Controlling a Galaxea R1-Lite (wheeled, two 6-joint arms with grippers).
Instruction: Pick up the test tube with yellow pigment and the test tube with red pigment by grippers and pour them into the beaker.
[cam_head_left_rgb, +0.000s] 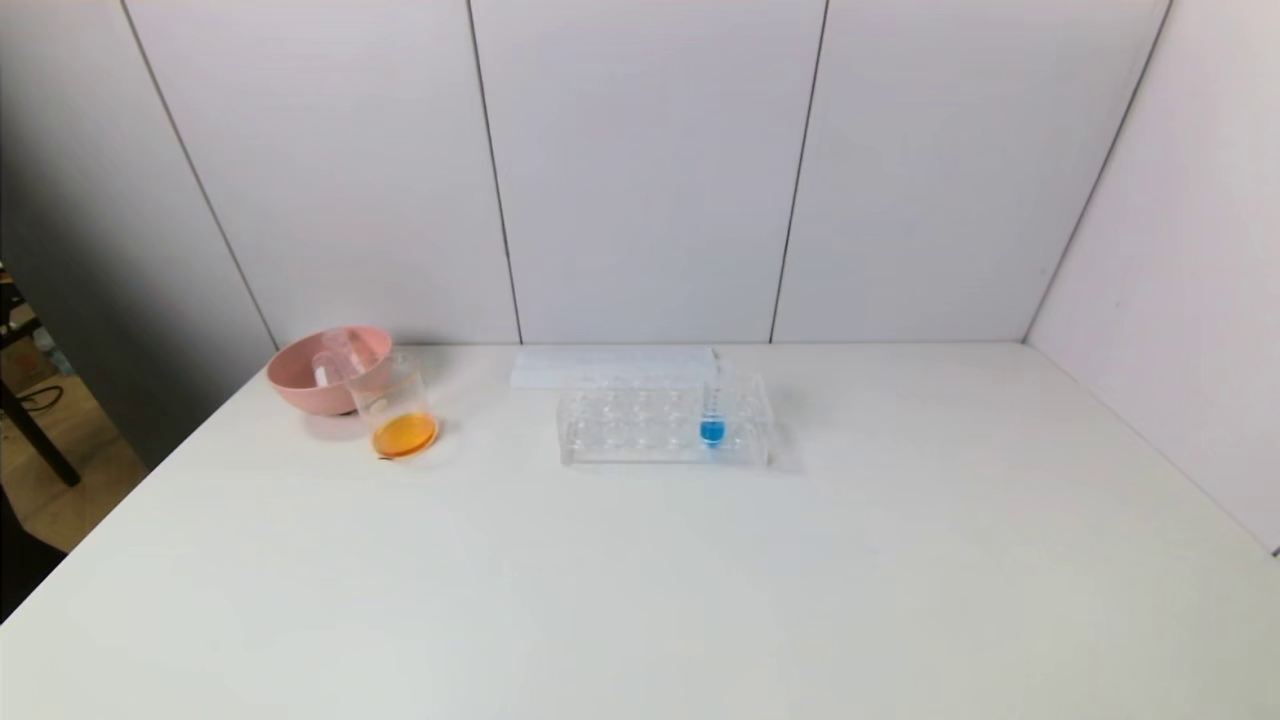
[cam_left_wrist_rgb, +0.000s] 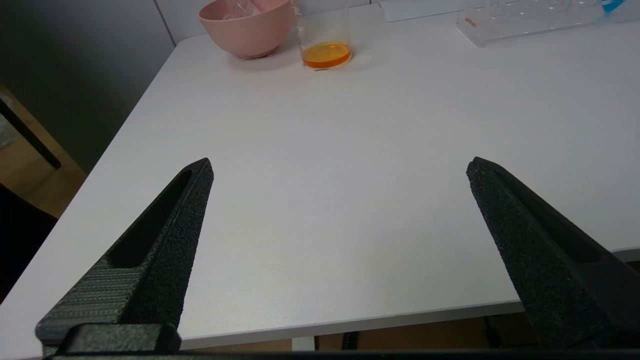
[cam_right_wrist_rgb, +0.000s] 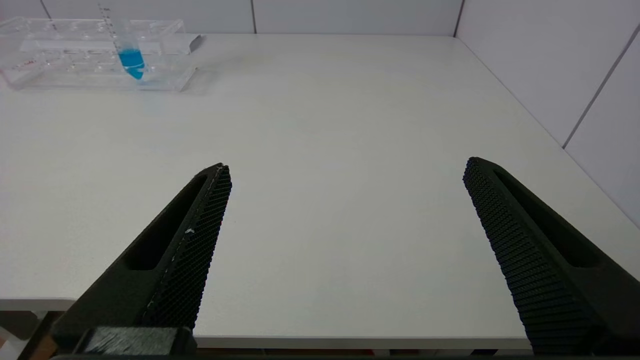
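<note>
The beaker (cam_head_left_rgb: 399, 412) stands upright on the white table (cam_head_left_rgb: 640, 580), far back on the robot's left, with a shallow layer of orange liquid (cam_head_left_rgb: 405, 435) in its base. It sits just in front of and beside a pink bowl (cam_head_left_rgb: 318, 372), in which clear tubes (cam_head_left_rgb: 335, 358) lie; their contents cannot be made out. Toward the middle of the table's back edge is a clear tube rack (cam_head_left_rgb: 663, 428) holding one upright tube with blue liquid (cam_head_left_rgb: 712, 428), and a flat white sheet (cam_head_left_rgb: 612, 364) lies just behind the rack. The left gripper (cam_left_wrist_rgb: 339, 167) hangs over the table's near edge on the left, its two black fingers spread wide with nothing between them. The right gripper (cam_right_wrist_rgb: 346, 167) hangs over the near edge on the right, likewise spread wide and empty, well apart from the rack.
</note>
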